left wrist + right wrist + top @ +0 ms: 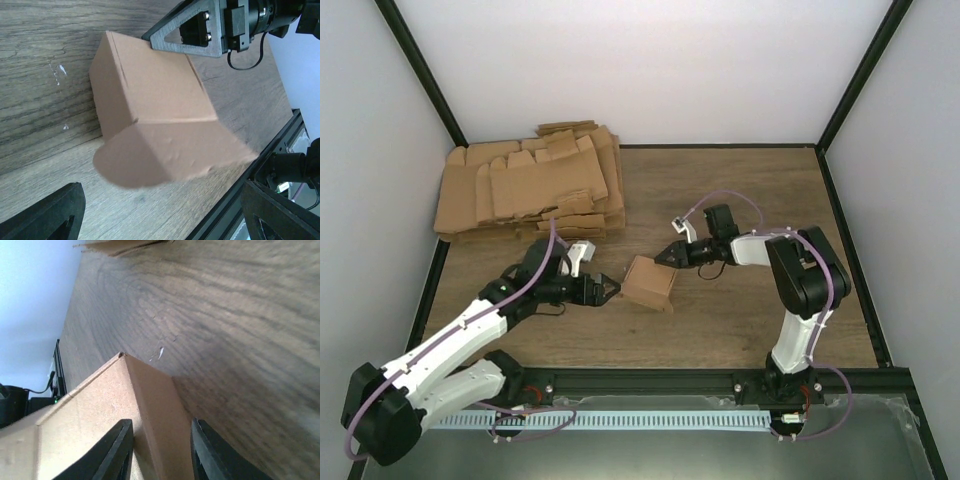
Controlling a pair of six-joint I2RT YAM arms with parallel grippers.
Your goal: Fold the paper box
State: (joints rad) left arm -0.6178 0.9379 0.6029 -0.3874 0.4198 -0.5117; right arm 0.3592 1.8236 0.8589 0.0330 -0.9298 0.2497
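Currently the paper box point(648, 284) sits mid-table point(750, 310) as a part-formed carton between the two grippers. One rounded flap juts toward the left gripper point(607, 291), whose jaws stand wide and clear of the card. The right gripper point(667, 255) is at the box's far side, its narrowed jaws straddling a top corner edge, though I cannot tell whether they pinch it. An untidy pile of flat cardboard blanks point(530, 185) lies back-left, just behind the left wrist and apart from the box.

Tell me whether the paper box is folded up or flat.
Folded up: the paper box shows creased walls and a top face, with one rounded flap sticking out.
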